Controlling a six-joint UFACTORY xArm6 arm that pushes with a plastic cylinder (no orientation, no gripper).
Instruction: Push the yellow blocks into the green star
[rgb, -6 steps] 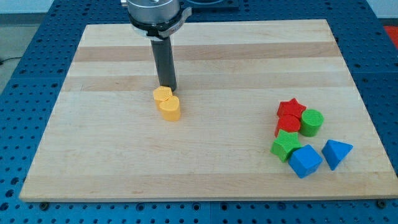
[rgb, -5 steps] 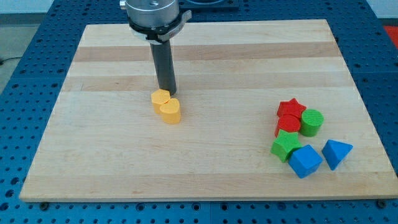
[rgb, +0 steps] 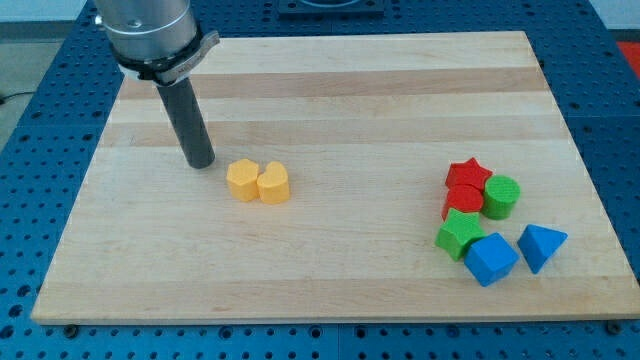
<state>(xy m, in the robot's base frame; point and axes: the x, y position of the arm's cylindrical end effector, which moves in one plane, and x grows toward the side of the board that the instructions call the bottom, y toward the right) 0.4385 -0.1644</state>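
Observation:
Two yellow blocks sit side by side and touching near the board's middle-left: a hexagonal one (rgb: 242, 181) on the left and a heart-like one (rgb: 273, 184) on the right. The green star (rgb: 460, 234) lies far to the view's right, in a cluster of blocks. My tip (rgb: 202, 162) rests on the board just up and left of the yellow hexagonal block, a small gap apart from it.
The cluster at the right holds a red star (rgb: 467, 176), a red block (rgb: 463, 200), a green cylinder (rgb: 501, 196), a blue block (rgb: 490, 259) and a blue triangle (rgb: 541, 246). The wooden board (rgb: 330, 90) sits on a blue perforated table.
My tip moved from above the yellow blocks to their upper left. The yellow pair turned from a diagonal stack to lying side by side and shifted slightly left.

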